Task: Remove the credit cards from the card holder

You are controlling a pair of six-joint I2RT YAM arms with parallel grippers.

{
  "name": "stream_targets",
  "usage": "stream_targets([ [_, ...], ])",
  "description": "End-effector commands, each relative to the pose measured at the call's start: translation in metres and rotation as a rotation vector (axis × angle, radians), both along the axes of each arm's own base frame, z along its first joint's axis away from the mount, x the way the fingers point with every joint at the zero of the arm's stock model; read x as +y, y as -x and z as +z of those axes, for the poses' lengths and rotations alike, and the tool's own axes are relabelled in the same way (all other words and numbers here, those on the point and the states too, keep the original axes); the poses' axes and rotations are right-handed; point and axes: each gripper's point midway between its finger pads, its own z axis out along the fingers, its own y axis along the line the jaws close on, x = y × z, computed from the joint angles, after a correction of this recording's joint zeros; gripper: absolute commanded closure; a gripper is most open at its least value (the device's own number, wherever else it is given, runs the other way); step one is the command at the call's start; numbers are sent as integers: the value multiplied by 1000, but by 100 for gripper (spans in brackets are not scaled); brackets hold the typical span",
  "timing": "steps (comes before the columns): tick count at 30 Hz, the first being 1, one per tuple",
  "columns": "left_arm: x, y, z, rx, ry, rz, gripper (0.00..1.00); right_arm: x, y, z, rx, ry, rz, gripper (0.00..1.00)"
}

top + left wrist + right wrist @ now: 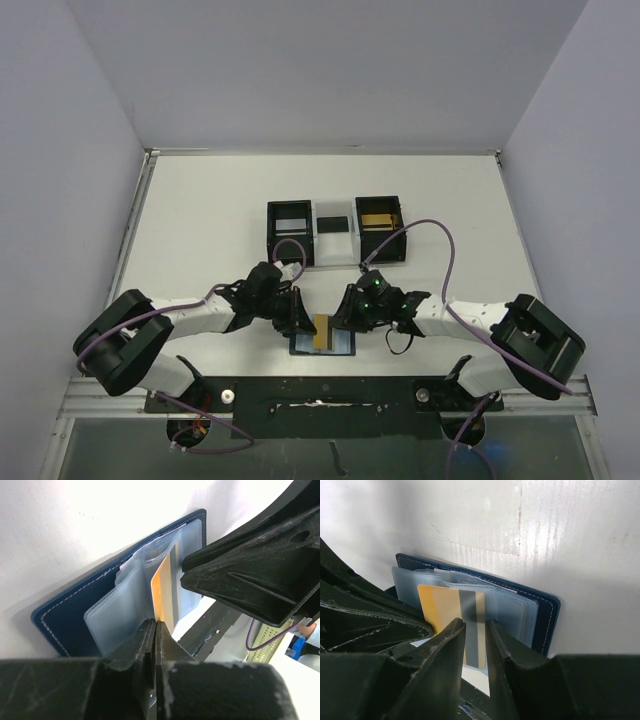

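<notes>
The navy-blue card holder [340, 349] lies open near the table's front edge, its pale clear sleeves [112, 617] facing up. It also shows in the left wrist view [70, 622] and the right wrist view [545, 612]. A gold credit card [323, 333] with a grey stripe sticks out of the sleeves [162, 587] [442, 610]. My left gripper [303, 323] [156, 624] is shut on the card's edge. My right gripper [345, 317] [475, 625] hovers over the same card with its jaws a narrow gap apart, holding nothing. No other cards show in the sleeves.
Two black boxes [288, 232] [380, 243] joined by a clear section [332, 252] stand mid-table behind the arms; the right box holds a gold card [376, 221]. The table's front edge and black mounting rail [320, 400] lie just beyond the wallet.
</notes>
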Motion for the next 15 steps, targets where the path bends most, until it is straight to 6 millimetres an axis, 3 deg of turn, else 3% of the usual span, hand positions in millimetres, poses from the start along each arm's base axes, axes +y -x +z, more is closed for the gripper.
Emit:
stream_targets([
  [1,2,-9,9,-53,-21,-25,100,-17,1,-9,-14,65,-44,74],
  [10,10,-12,3,-58,-75,-8,100,-19,-3,2,-40,66,-63,75],
  [15,3,-15,10,-68,-39,-11,100,-1,-11,35,-131,8,13,73],
])
